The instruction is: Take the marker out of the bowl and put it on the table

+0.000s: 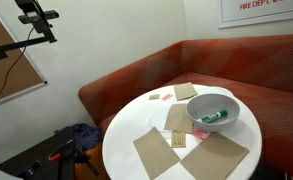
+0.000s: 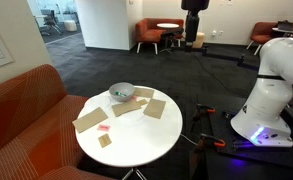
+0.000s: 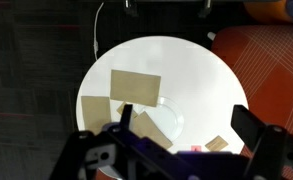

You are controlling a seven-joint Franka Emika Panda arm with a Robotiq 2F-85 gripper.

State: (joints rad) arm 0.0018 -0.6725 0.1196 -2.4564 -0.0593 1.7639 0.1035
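Gripper [image 3: 181, 120] hangs high over the table [image 2: 136, 140], jaws wide apart and empty. My target, the marker [image 1: 214, 116], lies inside the bowl [image 1: 235, 105], right of centre in an exterior view. Descending off-line, I could strike the rim and tip the bowl.

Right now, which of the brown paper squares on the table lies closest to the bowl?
The brown paper square at mid-table: its corner seems to run under the rim of the bowl. The others appear to stop short of it.
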